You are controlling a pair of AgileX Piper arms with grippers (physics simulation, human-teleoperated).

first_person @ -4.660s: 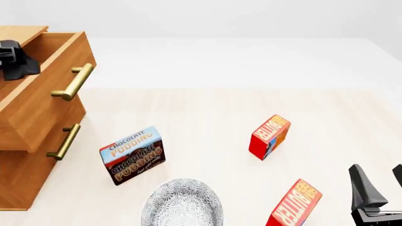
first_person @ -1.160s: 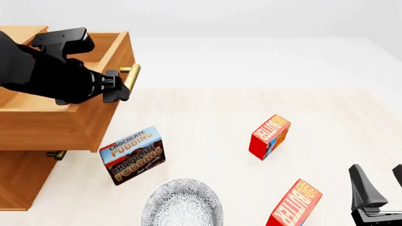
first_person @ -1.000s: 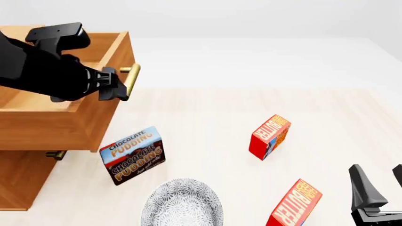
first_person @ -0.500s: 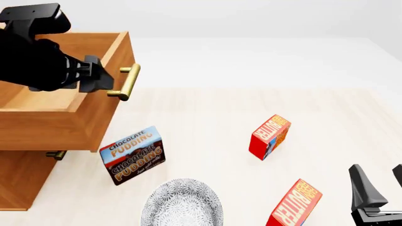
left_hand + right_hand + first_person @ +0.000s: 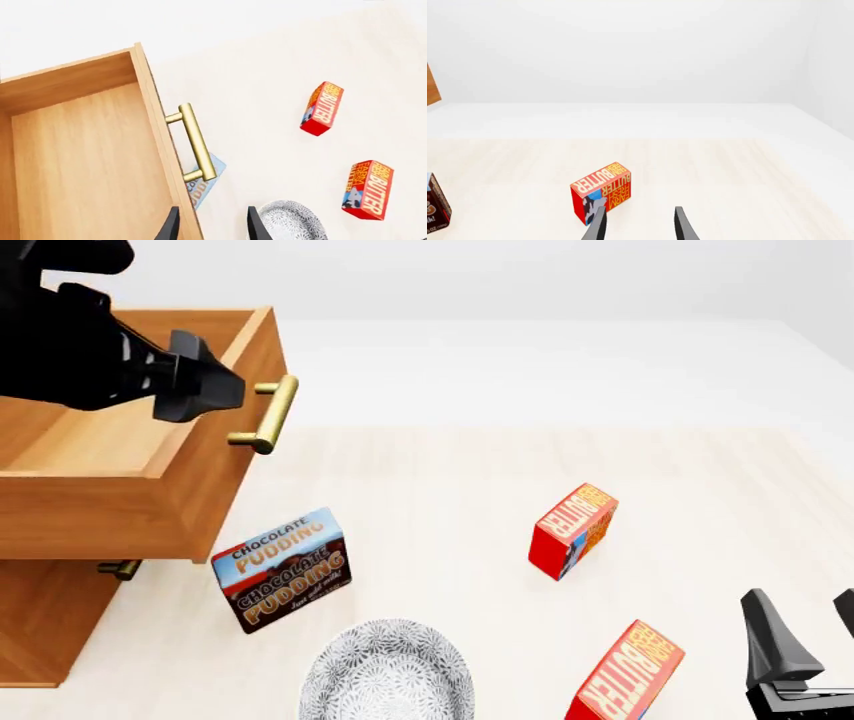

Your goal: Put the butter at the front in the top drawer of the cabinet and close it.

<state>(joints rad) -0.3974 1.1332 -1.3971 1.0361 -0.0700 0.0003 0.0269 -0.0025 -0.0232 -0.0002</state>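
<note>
Top drawer [image 5: 147,475] of the cabinet [image 5: 47,620] pulled out at 10 o'clock. Left pincer [image 5: 200,390] above its front edge, jaws apart, holding nothing. Front butter [image 5: 625,672] standing on the desk [image 5: 441,500] at 5 o'clock, near the right pincer [image 5: 637,225], jaws parted and empty.

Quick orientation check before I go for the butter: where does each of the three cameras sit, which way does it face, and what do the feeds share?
Front view: fixed above and behind the arms, facing forward over the table; left gripper above the open top drawer, right gripper at lower right.
Left wrist view: looks down into the drawer; its fingers show.
Right wrist view: low, facing along the table past one butter carton; its fingers show.
Shared: both butter cartons appear in front and left wrist views.
</note>
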